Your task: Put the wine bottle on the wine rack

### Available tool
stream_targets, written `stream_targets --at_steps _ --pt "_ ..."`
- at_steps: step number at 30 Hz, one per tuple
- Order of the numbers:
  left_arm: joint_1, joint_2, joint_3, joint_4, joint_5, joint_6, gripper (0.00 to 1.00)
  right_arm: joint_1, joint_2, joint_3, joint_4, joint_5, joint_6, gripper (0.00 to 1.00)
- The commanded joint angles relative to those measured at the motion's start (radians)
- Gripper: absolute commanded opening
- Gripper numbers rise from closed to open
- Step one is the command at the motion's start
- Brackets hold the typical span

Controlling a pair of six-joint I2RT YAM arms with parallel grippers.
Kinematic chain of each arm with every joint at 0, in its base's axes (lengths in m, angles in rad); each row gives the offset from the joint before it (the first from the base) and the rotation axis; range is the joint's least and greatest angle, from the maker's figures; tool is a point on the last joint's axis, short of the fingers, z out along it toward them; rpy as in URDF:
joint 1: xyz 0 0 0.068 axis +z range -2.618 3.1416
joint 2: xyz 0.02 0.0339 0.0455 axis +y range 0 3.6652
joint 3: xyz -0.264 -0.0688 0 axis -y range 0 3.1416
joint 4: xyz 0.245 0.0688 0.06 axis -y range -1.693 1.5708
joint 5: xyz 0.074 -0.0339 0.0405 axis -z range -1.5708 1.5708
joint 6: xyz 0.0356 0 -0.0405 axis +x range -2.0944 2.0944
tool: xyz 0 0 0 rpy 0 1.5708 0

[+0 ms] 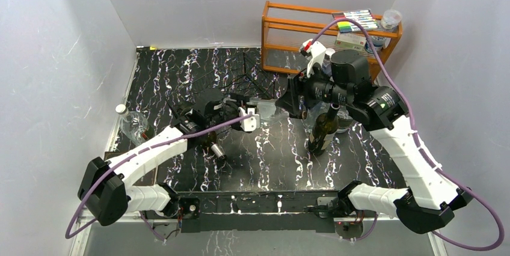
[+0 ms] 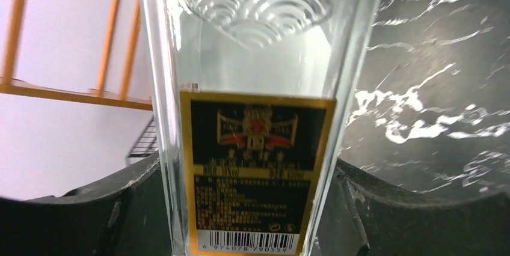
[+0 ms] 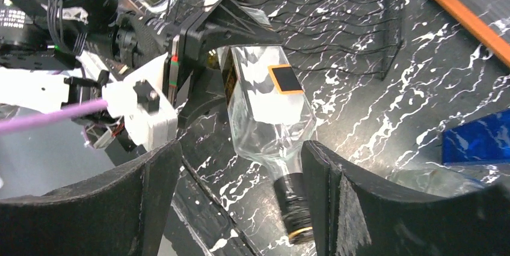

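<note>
A clear glass bottle [image 1: 264, 107] with a black and gold label is tilted above the table, and my left gripper [image 1: 245, 115] is shut on its body. The label fills the left wrist view [image 2: 255, 166] between my left fingers [image 2: 78, 220]. In the right wrist view the bottle [image 3: 270, 112] points its black-capped neck [image 3: 294, 205] between my right fingers [image 3: 337, 196]. My right gripper [image 3: 237, 154] is open around the neck, the cap close to the right finger. The black wire wine rack [image 1: 237, 82] stands behind and also shows in the right wrist view [image 3: 337, 21].
A dark green wine bottle [image 1: 323, 131] stands upright below my right gripper [image 1: 287, 103]. Another dark bottle [image 1: 213, 146] lies under the left arm. A clear plastic bottle [image 1: 133, 125] stands at the left edge. The orange wooden shelf [image 1: 294, 27] is at the back right.
</note>
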Motion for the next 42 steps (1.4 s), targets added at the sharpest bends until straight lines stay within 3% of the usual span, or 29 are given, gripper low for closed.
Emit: stream_targets --at_steps 1,6,14,29,35,42 --pt "-0.012 -0.081 0.086 0.057 -0.066 0.283 0.00 0.002 0.019 0.065 -0.011 0.071 0.006 0.84" --pt "-0.012 -0.097 0.090 0.072 -0.077 0.375 0.00 0.004 0.025 0.017 -0.053 0.038 -0.043 0.85" --pt "-0.025 -0.092 -0.011 0.261 -0.110 0.526 0.00 0.003 0.051 -0.044 -0.039 0.027 -0.050 0.87" --pt "-0.028 -0.154 -0.026 0.319 -0.025 0.490 0.00 0.003 0.071 -0.153 -0.068 -0.031 -0.103 0.98" --pt "-0.030 -0.151 -0.021 0.325 -0.007 0.478 0.00 0.005 0.132 -0.111 -0.052 -0.106 -0.107 0.84" --pt "-0.030 -0.134 0.018 0.285 -0.020 0.423 0.00 0.005 0.135 -0.143 -0.037 -0.153 -0.109 0.49"
